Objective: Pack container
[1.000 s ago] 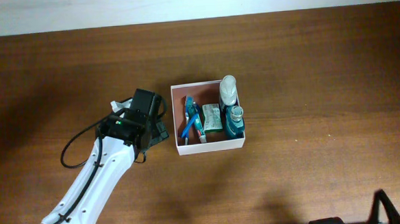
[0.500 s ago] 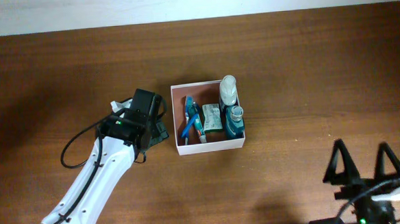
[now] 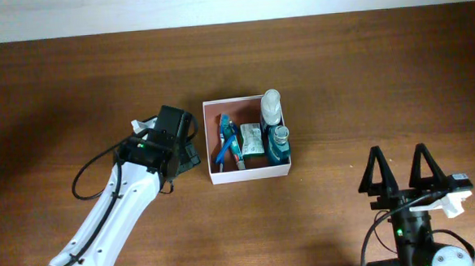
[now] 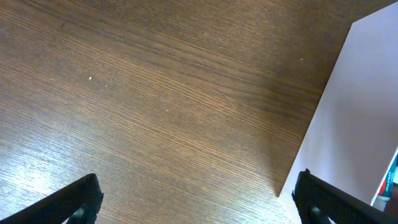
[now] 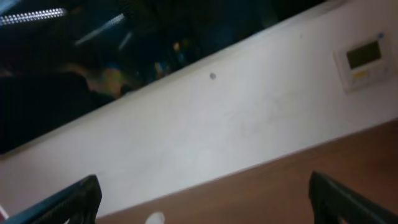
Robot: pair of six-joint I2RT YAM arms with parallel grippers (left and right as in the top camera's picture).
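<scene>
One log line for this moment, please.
left gripper: open, empty, beside box | right gripper: open, empty, away from box | box: toiletries inside

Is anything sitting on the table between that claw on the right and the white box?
Nothing visible. Only bare table lies between the right gripper, whose jaws stand open, and the container.

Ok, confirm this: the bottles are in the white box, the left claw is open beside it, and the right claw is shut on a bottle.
Wrong on one point: the right claw is open and empty, over bare table away from the box, as the overhead view shows. The bottles are in the box and the left claw is open beside it.
</scene>
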